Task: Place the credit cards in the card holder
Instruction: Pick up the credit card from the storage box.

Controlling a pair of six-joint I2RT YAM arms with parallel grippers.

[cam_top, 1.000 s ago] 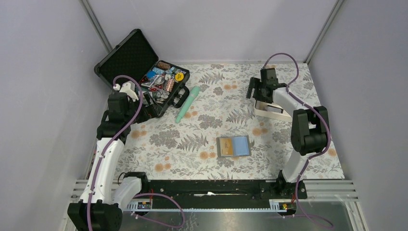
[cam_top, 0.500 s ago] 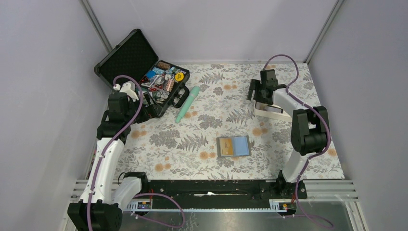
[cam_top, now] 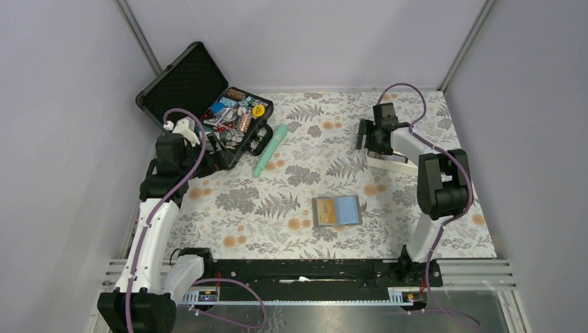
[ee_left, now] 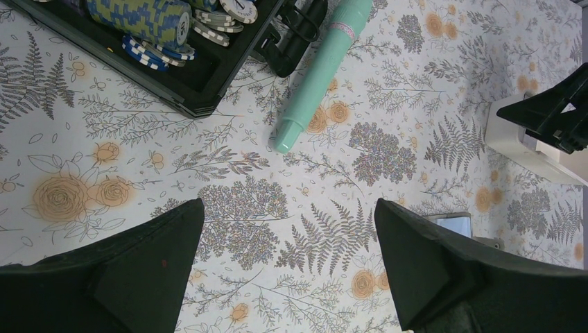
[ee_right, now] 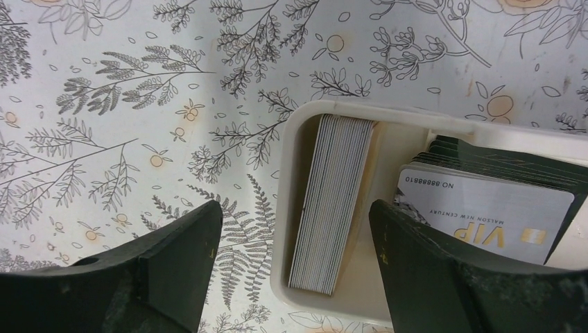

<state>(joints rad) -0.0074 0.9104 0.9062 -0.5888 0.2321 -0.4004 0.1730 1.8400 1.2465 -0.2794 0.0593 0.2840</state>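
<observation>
While the right gripper [ee_right: 295, 208] hangs over the white oblong plastic tray [ee_right: 333, 109], its two black fingers [ee_right: 173, 270] are spread wide and hold nothing. A pack of thin pale credit cards [ee_right: 331, 208] stands on edge in the tray, right below the gap between the fingers. Beside that pack, partly under one finger, lies a silver card marked VIP [ee_right: 485, 215] on top of some dark cards [ee_right: 513, 161]. Only the right wrist view shows these cards; from above, the arm covers most of the tray. The top view shows the small flat grey card holder [cam_top: 337, 211] lying open on the flowery table cloth [cam_top: 277, 201], well apart from the tray, with an orange card [cam_top: 329, 213] and a blue card [cam_top: 349, 209] side by side on it. The left gripper [ee_left: 288, 208] is wide open too and holds nothing. It is up above the cloth, near the mint-green tube [ee_left: 322, 69] and the black hard case [ee_left: 201, 94]. Its view catches just a corner of the card holder.
</observation>
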